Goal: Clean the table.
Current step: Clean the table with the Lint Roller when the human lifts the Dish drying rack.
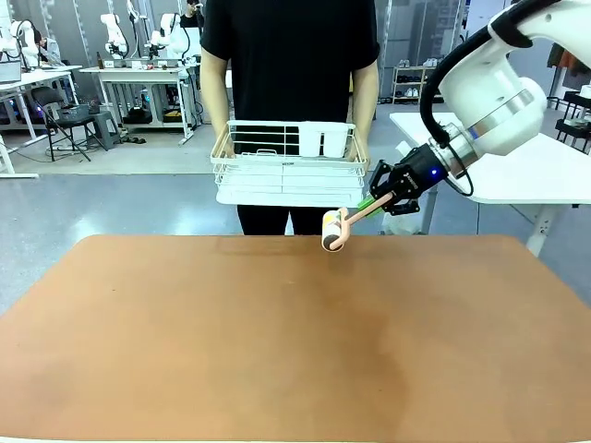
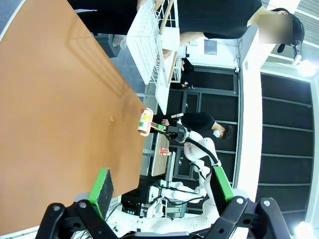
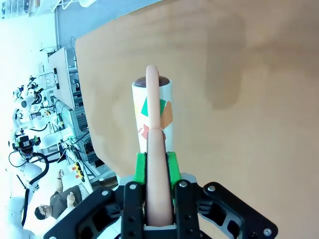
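The table (image 1: 277, 351) has a bare reddish-brown top. A lint roller (image 1: 332, 231) with a pink handle and a white patterned drum hangs over the table's far edge, and my right gripper (image 1: 380, 196) is shut on its handle. In the right wrist view the handle sits between the green pads of the right gripper (image 3: 156, 164), with the roller drum (image 3: 153, 112) pointing out over the table (image 3: 239, 99). My left gripper (image 2: 162, 184) stands open and holds nothing, high above the table (image 2: 55, 109); the roller (image 2: 145, 122) shows farther off.
A person at the far side holds a white wire rack (image 1: 286, 161) in both hands just beyond the table edge; the rack (image 2: 149, 50) also appears in the left wrist view. A white-topped table (image 1: 536, 166) stands at the far right.
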Robot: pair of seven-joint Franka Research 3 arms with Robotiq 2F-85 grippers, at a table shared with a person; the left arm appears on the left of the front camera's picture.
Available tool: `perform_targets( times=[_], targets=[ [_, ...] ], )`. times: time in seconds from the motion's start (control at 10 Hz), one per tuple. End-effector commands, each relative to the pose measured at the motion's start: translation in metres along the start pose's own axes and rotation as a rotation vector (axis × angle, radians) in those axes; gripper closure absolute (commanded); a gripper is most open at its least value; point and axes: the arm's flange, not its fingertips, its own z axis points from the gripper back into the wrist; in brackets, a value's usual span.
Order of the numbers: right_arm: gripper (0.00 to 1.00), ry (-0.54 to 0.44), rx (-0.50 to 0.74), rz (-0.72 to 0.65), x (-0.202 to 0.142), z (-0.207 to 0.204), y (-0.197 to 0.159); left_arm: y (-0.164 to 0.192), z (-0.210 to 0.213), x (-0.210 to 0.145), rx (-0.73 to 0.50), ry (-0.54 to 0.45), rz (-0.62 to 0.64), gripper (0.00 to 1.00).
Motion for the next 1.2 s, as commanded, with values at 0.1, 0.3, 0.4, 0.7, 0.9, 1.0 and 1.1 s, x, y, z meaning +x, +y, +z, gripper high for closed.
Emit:
perform_targets(
  times=[0.1, 0.3, 0.4, 0.7, 0.9, 1.0, 1.1],
  targets=[
    [0.79, 0.008, -0.106, 0.042, -0.016, 0.024, -0.003, 0.001, 0.003, -0.003, -0.012, 0.007, -0.008, 0.00],
    [0.79, 0.083, -0.341, 0.009, -0.047, 0.100, -0.007, 0.001, 0.003, -0.003, -0.012, 0.007, -0.008, 0.00],
    [0.79, 0.124, -0.441, 0.004, -0.075, 0.129, -0.001, 0.001, 0.003, -0.003, -0.012, 0.007, -0.008, 0.00],
    [0.79, 0.027, -0.758, -0.078, -0.140, 0.167, -0.012, 0.001, 0.003, -0.003, -0.012, 0.007, -0.008, 0.00],
    [0.79, 0.003, -0.796, -0.080, -0.156, 0.165, -0.027, 0.001, 0.003, -0.003, -0.012, 0.007, -0.008, 0.00],
    [0.79, 0.039, -0.750, -0.053, -0.142, 0.185, -0.016, 0.001, 0.003, -0.003, -0.012, 0.007, -0.008, 0.00],
    [0.79, 0.039, -0.750, -0.053, -0.142, 0.185, -0.016, 0.001, 0.003, -0.003, -0.012, 0.007, -0.008, 0.00]
  ],
)
